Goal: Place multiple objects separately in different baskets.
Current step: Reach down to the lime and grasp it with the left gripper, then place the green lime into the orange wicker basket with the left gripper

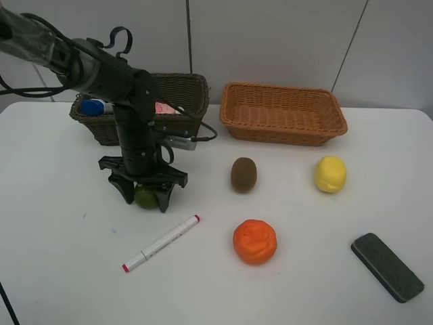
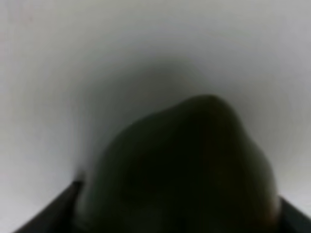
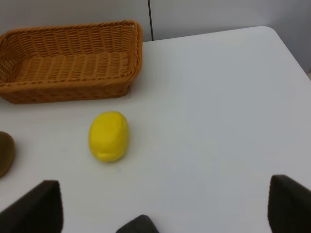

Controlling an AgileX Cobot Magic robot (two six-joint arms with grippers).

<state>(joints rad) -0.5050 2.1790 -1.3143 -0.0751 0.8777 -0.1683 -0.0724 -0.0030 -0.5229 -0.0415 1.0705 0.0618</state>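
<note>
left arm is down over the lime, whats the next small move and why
Probably close the left gripper on the green lime before any lift. Its fingers stand on either side of the lime, which sits on the table, and the wrist view is filled by it; whether they already touch it is unclear.

This looks like a robot lab test cell. A plain white bench [image 1: 54, 271] stands against bare white wall panels [image 1: 270, 40], a black robot arm [image 1: 101, 68] trails loose cables, and 2 wicker props, a dark basket [image 1: 95, 128] and a tan basket [image 1: 284, 133], sit at the back.
</note>
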